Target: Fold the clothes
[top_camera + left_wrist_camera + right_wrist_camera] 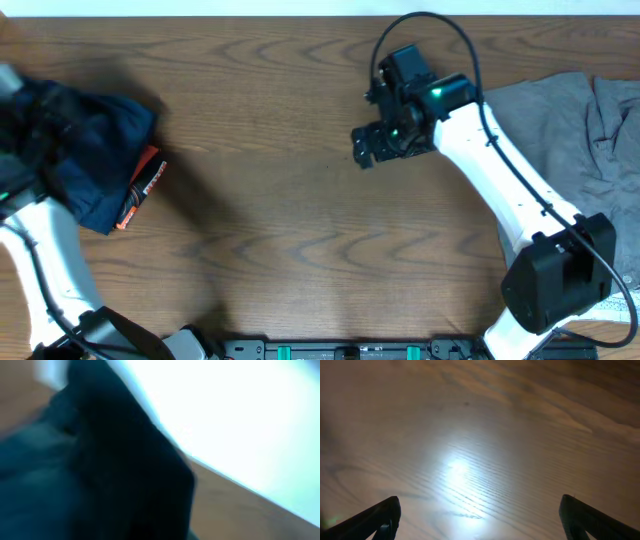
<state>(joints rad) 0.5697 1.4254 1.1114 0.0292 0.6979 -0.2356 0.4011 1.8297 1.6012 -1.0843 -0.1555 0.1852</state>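
Two garments show from overhead. The navy garment (95,150) sits at the left edge of the wooden surface (280,230), and a grey garment (570,130) lies spread at the right edge, well apart from it. The navy one is bunched into a rumpled heap rather than lying flat. As far as its outline can be read, its longer run slants from the far left corner down toward the robot, narrowing to a blunt corner at the near end. An orange-and-black strip (140,190) runs along its right flank on much the same slant. Part of the heap is cut off by the edge of the view, and the cloth there is smeared with blur.

The left arm (40,260) rises from the near left and disappears into that blurred cloth, so the left claw cannot be picked out overhead. In the left wrist view, dark navy cloth fills the left half right up against the lens. The claw is pressed together, though I cannot tell whether cloth is pinched in it.

The right claw (365,150) hangs over bare wood near the middle far side, well apart from the navy heap and just left of the grey garment. Its fingers (375,520) are spread wide with only wood grain between them.
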